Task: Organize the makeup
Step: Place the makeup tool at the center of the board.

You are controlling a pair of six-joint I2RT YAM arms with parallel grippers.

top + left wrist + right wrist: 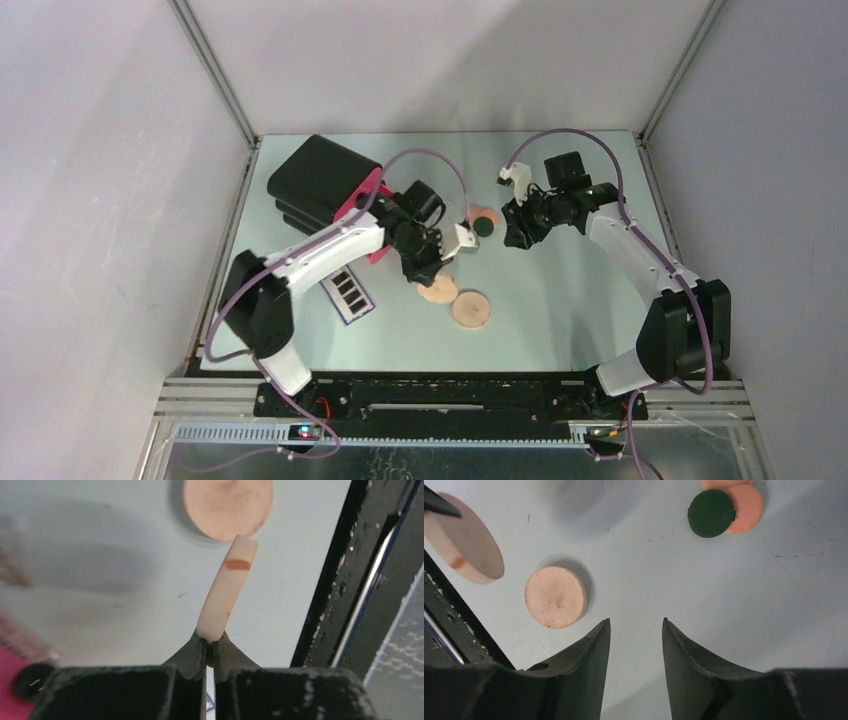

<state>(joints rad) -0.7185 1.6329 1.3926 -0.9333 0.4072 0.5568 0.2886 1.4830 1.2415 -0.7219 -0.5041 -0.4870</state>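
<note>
Our left tool [210, 642] is pinched shut on the rim of one tan disc [227, 590], holding it on edge above the table [560, 290], near the middle and toward the near side. The second tan disc [227, 505] lies flat just to its right. Our right tool [636, 630] hangs over bare table with its jaws partly apart and nothing between them. Farther back, the dark-green round [711, 513] overlaps the peach round [746, 507].

No text, label, brand, number or sign can be read on anything in view.
</note>
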